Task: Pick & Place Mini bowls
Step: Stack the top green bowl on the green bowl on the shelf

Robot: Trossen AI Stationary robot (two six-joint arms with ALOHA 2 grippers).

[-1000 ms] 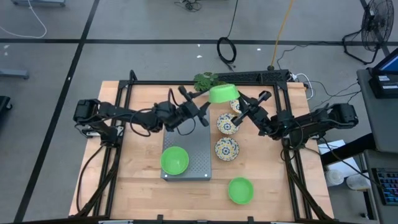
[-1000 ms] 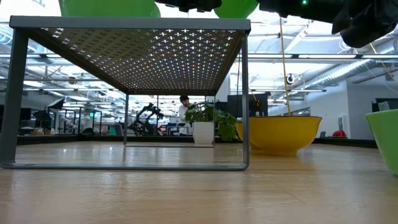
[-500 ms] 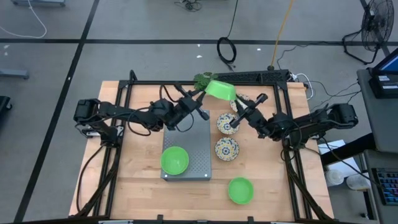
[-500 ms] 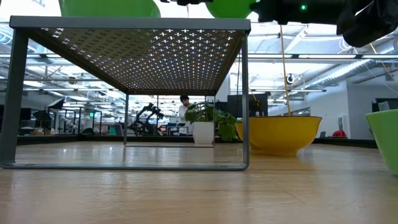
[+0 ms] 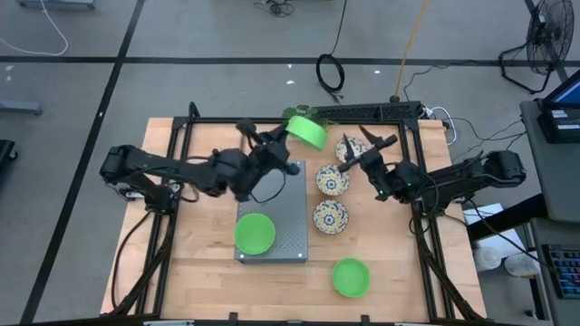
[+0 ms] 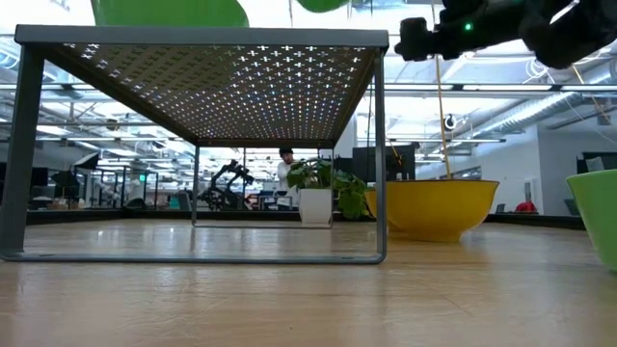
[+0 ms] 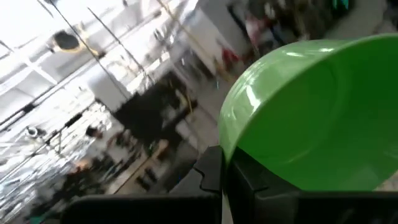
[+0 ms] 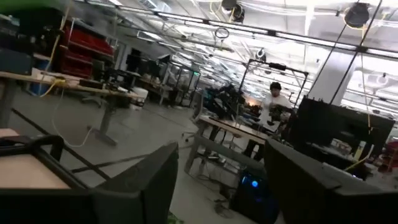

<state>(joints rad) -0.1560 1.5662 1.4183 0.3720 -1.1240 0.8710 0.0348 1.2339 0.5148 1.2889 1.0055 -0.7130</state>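
Observation:
My left gripper is shut on a plain green mini bowl, held in the air over the far edge of the grey perforated tray. My right gripper stands open just right of that bowl, with nothing between its fingers. A second green bowl rests on the tray and a third on the table near the front. Two floral bowls sit on the table right of the tray; another lies partly under my right gripper. My left gripper pinches the green bowl by its rim between its two fingers. The fingers come slanting from the table's left and near side. The bowl is lifted clear and tipped steeply on edge, its rounded outer wall beyond the fingers.
A small leafy plant stands at the far edge, just behind the held bowl. A black frame runs around the wooden table. In the low view the tray stands raised on legs, with a yellow-sided bowl behind it.
My left gripper has shut on the green bowl's rim and my right gripper has opened and let go. The bowl has gone toward the table's left and far edge with the left gripper and has tipped more steeply. The right gripper has stayed close by.

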